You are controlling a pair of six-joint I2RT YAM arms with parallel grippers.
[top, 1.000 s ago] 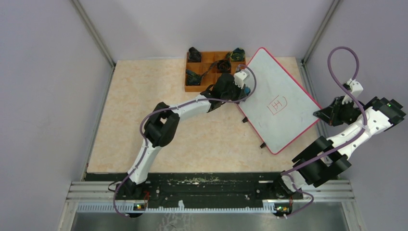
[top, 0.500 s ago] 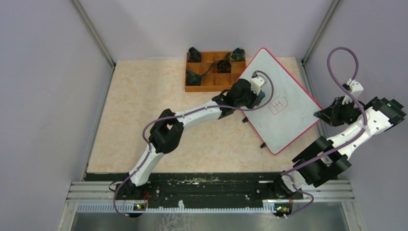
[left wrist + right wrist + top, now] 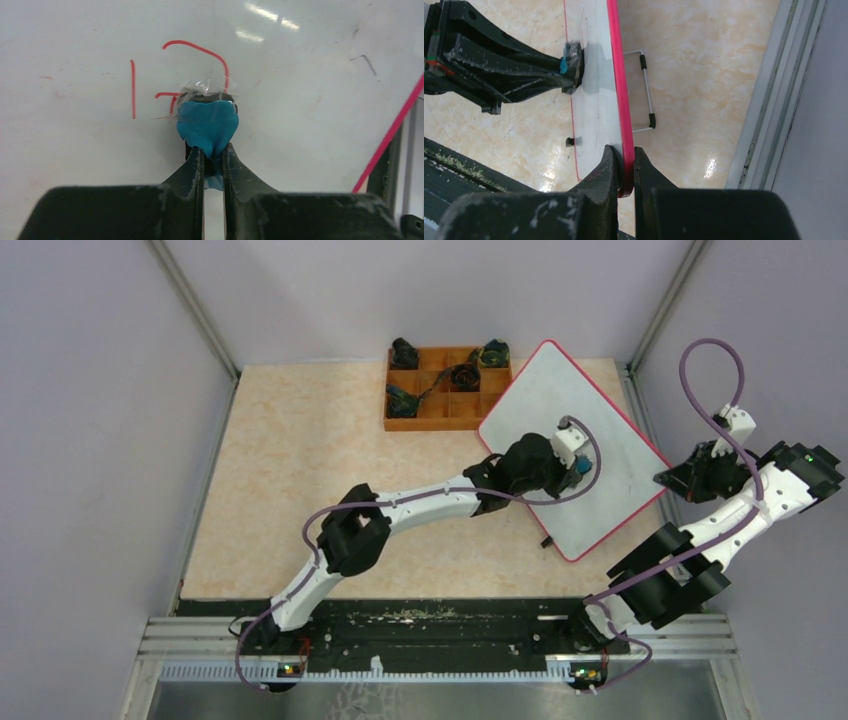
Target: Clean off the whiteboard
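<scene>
Red rim (image 3: 616, 75), 3 o'clock: pinching with right hand (image 3: 624, 150), steadying stiff, slick whiteboard (image 3: 560, 390); clamping blue eraser (image 3: 207, 122) in left hand (image 3: 212, 152).

Seen from above, my left arm (image 3: 420, 502) and right arm (image 3: 738, 518) wear white shells between bulky black joint housings; a purple cable (image 3: 712, 339) loops along each; a small green light (image 3: 806, 456) glows on the right arm's black housing; up close, my jaws are dark, scuffed with pale flecks.
</scene>
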